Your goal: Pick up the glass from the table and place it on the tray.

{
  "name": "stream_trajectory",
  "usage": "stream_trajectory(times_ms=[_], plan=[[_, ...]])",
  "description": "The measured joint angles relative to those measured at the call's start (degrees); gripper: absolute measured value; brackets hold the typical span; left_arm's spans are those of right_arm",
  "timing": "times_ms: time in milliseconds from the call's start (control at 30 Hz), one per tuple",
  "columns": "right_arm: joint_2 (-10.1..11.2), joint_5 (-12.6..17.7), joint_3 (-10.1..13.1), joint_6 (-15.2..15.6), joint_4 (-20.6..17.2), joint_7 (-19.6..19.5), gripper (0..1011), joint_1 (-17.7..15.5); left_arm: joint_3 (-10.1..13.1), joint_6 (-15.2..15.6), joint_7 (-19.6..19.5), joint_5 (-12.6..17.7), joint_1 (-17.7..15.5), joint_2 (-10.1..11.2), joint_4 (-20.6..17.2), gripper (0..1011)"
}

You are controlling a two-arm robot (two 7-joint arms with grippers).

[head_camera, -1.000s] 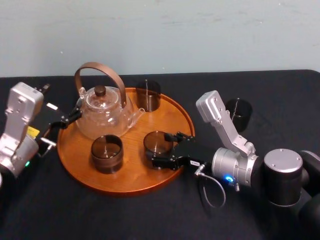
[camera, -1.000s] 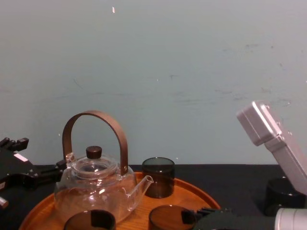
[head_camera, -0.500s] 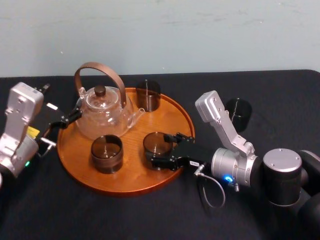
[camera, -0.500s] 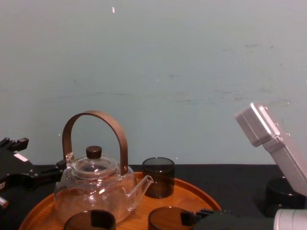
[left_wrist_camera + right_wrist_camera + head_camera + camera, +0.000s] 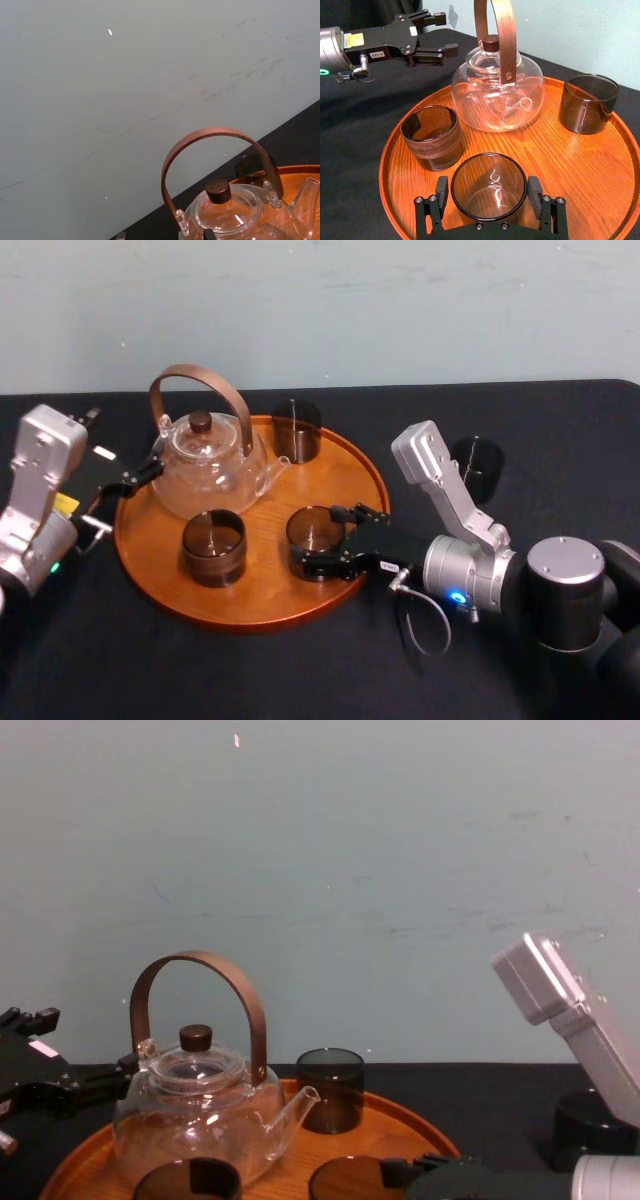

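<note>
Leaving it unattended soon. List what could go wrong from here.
1. The right gripper brackets the glass on the tray; retreating carelessly could drag or tip it.
2. The neighbouring glass stands close beside it; a sideways swing might knock it.
3. A spare glass on the table sits beside the right arm and could get struck as it pulls back.
The left gripper idles by the teapot.

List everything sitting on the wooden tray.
The tray carries a glass teapot, a far glass, a near-left glass and a near-right glass, bracketed by the open right gripper. The left gripper hangs open beside the teapot. The bracketed glass rests on the wood.
</note>
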Motion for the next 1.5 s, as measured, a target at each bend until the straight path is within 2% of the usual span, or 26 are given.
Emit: stream_trajectory(times_ms=[133, 367, 567, 767, 1133, 1500], plan=[[0.2, -0.03, 0.13, -0.12, -0.43, -0.03, 1002, -0.23, 0.0, -0.01, 0.0, 0.0, 0.0, 0.0, -0.01, 1001], [3.65, 0.49, 2.39, -1.41, -7.71, -1.24, 1002, -3.45, 0.0, 0.0, 0.0, 0.0, 0.0, 0.0, 0.0, 1001], [5.57, 0.96, 3.86, -2.03, -11.57, -1.99, 1002, -5.66, 0.01, 0.0, 0.0, 0.0, 0.0, 0.0, 0.0, 1001], [6.52, 1.56, 4.73, -2.36, -12.95, -2.1, 1002, -6.68, 0.0, 0.0, 0.0, 0.0, 0.0, 0.0, 0.0, 1001], [9.25, 3.48, 8.03, -3.8, -16.04, -3.14, 1002, -10.52, 0.0, 0.0, 0.0, 0.0, 0.0, 0.0, 0.0, 1001], [11.94, 5.82, 12.09, -4.69, -15.79, -3.78, 1002, -14.19, 0.0, 0.0, 0.0, 0.0, 0.0, 0.0, 0.0, 1001]])
